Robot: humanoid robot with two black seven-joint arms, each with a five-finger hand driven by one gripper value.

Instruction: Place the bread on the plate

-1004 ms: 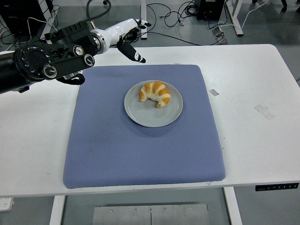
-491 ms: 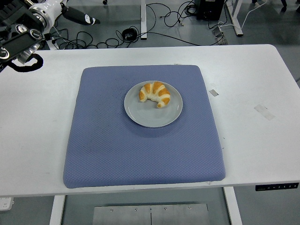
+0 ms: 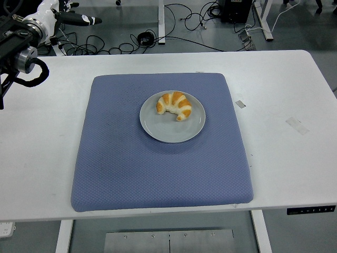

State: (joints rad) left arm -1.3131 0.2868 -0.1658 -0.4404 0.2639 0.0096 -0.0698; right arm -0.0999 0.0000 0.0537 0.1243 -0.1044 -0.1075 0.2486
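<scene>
A golden croissant (image 3: 174, 105) lies on the upper part of a round grey plate (image 3: 172, 130), which sits on the blue mat (image 3: 158, 163) at the table's middle. My left hand (image 3: 71, 17) is at the top left corner, past the table's far edge and well away from the plate. Its black-tipped fingers (image 3: 84, 20) are stretched out and hold nothing. The left forearm (image 3: 18, 50) shows at the left edge. The right arm is out of view.
Two bits of tape (image 3: 240, 104) (image 3: 297, 125) lie on the white table (image 3: 284, 153) right of the mat. Cables (image 3: 152, 39) and table legs (image 3: 161, 21) lie on the floor behind the table.
My left arm has drawn back from over the mat's far left corner to the top left corner of the picture. The croissant and plate have not moved.
</scene>
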